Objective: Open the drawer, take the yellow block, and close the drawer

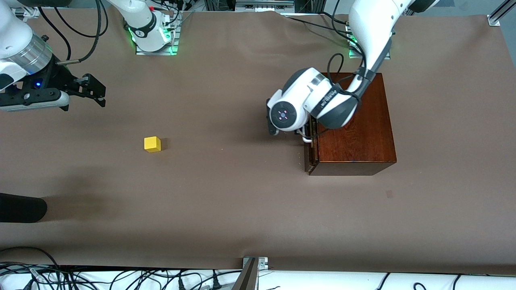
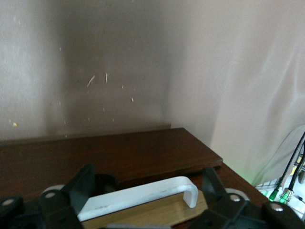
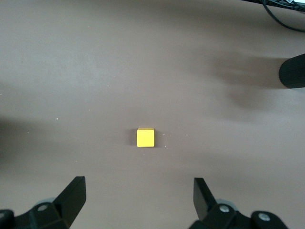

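While the left gripper [image 2: 143,200] sits at the front of the dark wooden box [image 1: 354,129], its two black fingers [image 2: 78,188] stand apart on either side of the white bar handle [image 2: 143,195], not visibly pressing on it. The drawer [image 1: 311,151] looks almost closed: in the front view its dark front stands just proud of the box, and the left wrist view shows a thin strip of pale wood under the handle — how far it is pulled out is hard to judge. Seen from the front camera, the box lies toward the left arm's end of the brown table [image 1: 242,201], at about 3 o'clock from the table's middle.

Well apart from the box, the yellow block [image 1: 152,144] rests on the bare table toward the right arm's end, roughly at 9 o'clock from the box. Up at about 10 o'clock from the block, the right gripper [image 1: 94,90] hangs over the table with its fingers spread wide and nothing between them — its wrist view shows the block [image 3: 145,137] lying on the table past the two fingertips [image 3: 76,188].
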